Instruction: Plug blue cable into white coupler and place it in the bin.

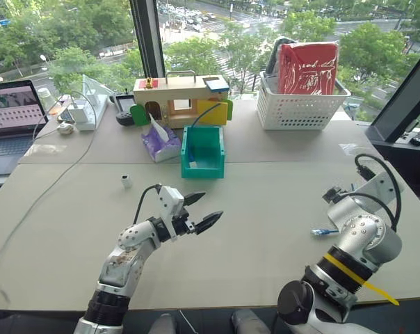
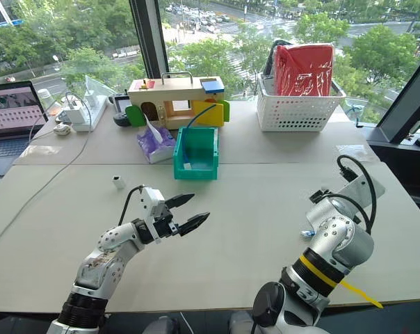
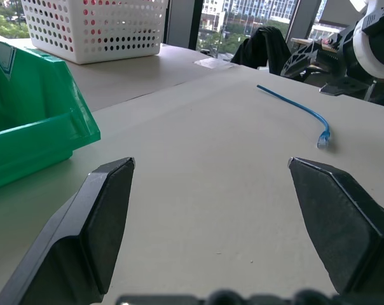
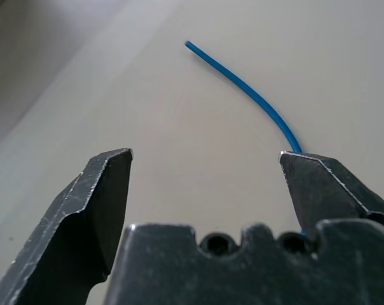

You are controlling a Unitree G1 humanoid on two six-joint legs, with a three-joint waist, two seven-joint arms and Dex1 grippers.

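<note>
The blue cable (image 3: pixel 303 110) lies loose on the surface (image 1: pixel 265 202) at right, its length clearest in the wrist views. White coupler (image 1: pixel 126 181) stands left-centre, bin (image 1: pixel 202 152) upper centre. Left jaws (image 1: pixel 199 211) and right jaws (image 4: pixel 205 171) released, empty.

The blue cable (image 1: pixel 324 232) shows in the left eye view at centre right as a short end, the rest hidden behind the right arm. In the right wrist view its near end passes behind a finger (image 4: pixel 335 190) of the right pincer (image 4: pixel 205 165), so that plug is unseen. The bin (image 3: pixel 33 114) is cut off by the left edge of the left wrist view. The laptop (image 1: pixel 12 125) runs off the left edge. The white coupler (image 1: pixel 126 181) is too small to show a socket.
</note>
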